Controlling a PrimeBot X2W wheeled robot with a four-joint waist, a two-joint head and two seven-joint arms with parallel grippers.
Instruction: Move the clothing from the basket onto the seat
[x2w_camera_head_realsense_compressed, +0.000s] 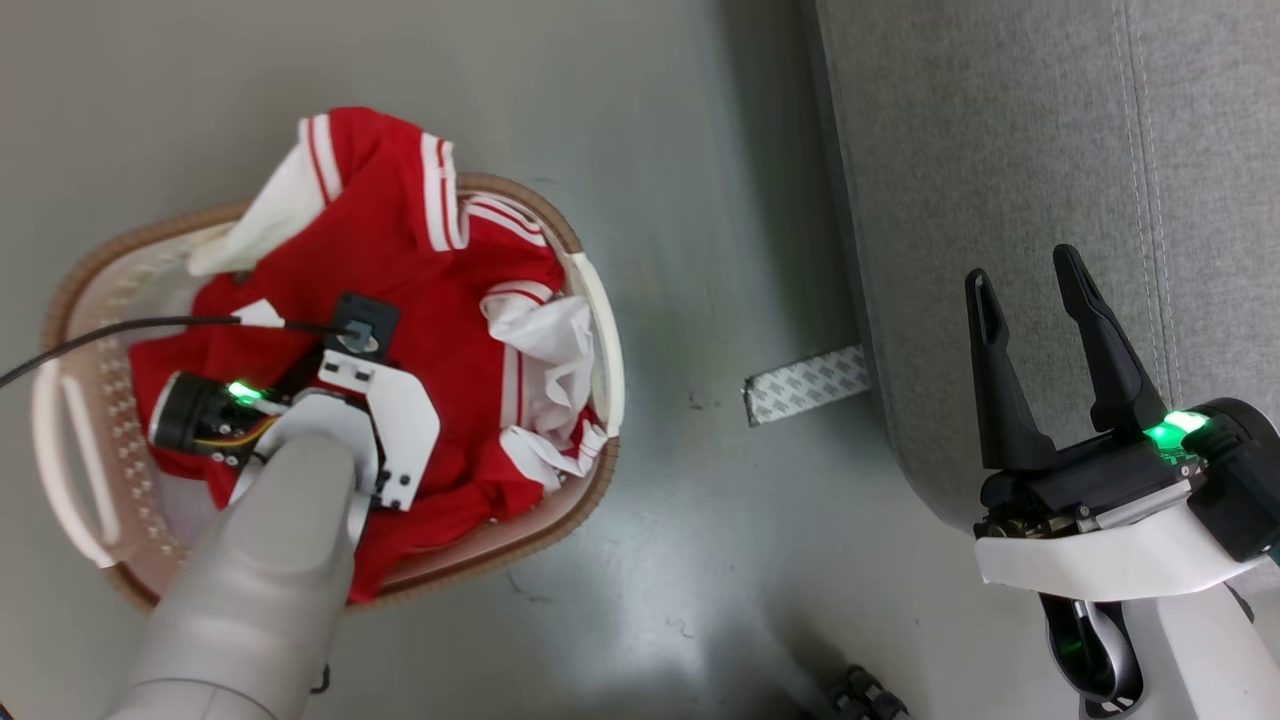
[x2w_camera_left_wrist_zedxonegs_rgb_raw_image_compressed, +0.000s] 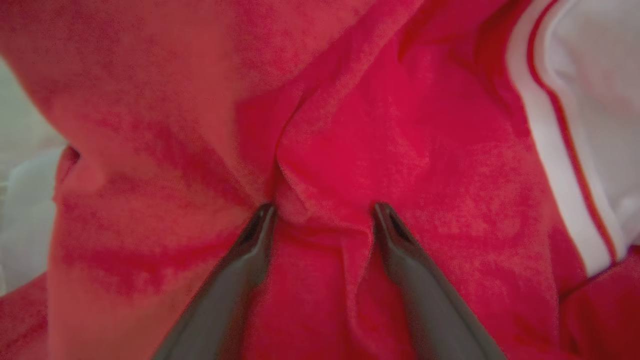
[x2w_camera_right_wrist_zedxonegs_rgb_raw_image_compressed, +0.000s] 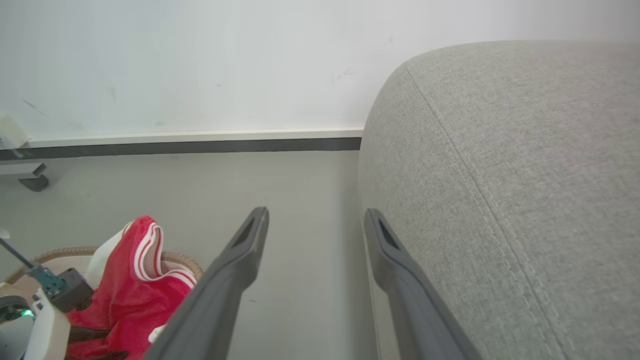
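Left gripper (x2w_camera_left_wrist_zedxonegs_rgb_raw_image_compressed: 322, 212), fingers spread, presses into the red clothing (x2w_camera_head_realsense_compressed: 400, 250) heaped in the one basket (x2w_camera_head_realsense_compressed: 592, 492) at the head view's left; garment count unclear. Right gripper (x2w_camera_head_realsense_compressed: 1020, 265), spread and empty, hangs by the single seat (x2w_camera_head_realsense_compressed: 1000, 150) at lower right.

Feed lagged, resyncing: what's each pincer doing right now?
Left pincer: open, fingertips pressed into the red clothing, nothing clamped yet.
Right pincer: open, empty, by the seat edge.
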